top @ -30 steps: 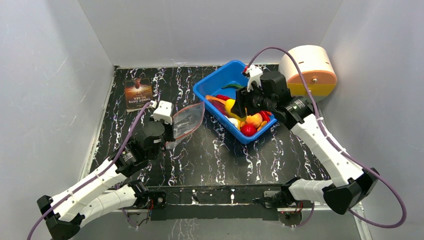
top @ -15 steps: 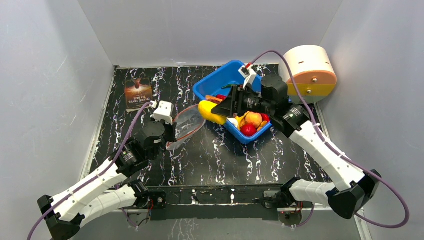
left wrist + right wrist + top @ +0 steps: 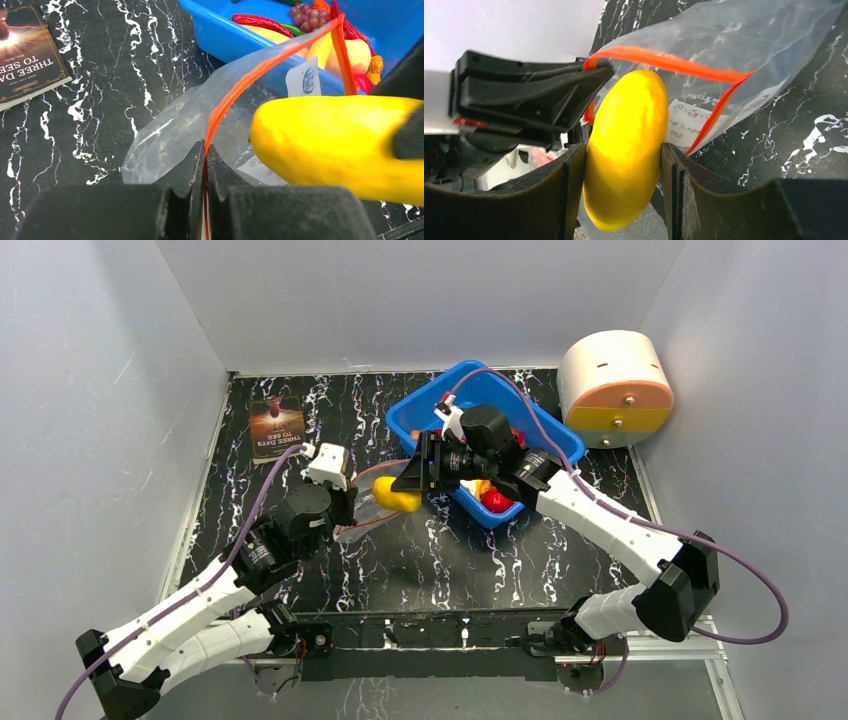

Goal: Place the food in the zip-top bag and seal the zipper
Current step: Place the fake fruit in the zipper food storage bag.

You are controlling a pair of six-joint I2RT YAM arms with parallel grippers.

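My left gripper (image 3: 345, 502) (image 3: 205, 150) is shut on the reddish-orange zipper (image 3: 235, 90) of the clear zip-top bag (image 3: 170, 135), holding its mouth open. My right gripper (image 3: 412, 480) (image 3: 623, 150) is shut on the plump yellow fruit (image 3: 626, 150) (image 3: 395, 494) (image 3: 330, 145), whose tip is at the bag's open mouth (image 3: 674, 65). More food lies in the blue tub (image 3: 455, 390): a red apple (image 3: 495, 501), grapes (image 3: 305, 17), a red chili (image 3: 260, 21) and a peach (image 3: 357, 52).
A brown book lies at the far left of the black marbled table (image 3: 440, 560). A cream and orange round device (image 3: 614, 385) stands at the far right. Grey walls close in on three sides.
My right gripper has lifted the plump yellow fruit out of the tub and carried it left to the bag's mouth. The left gripper has kept hold of the bag.
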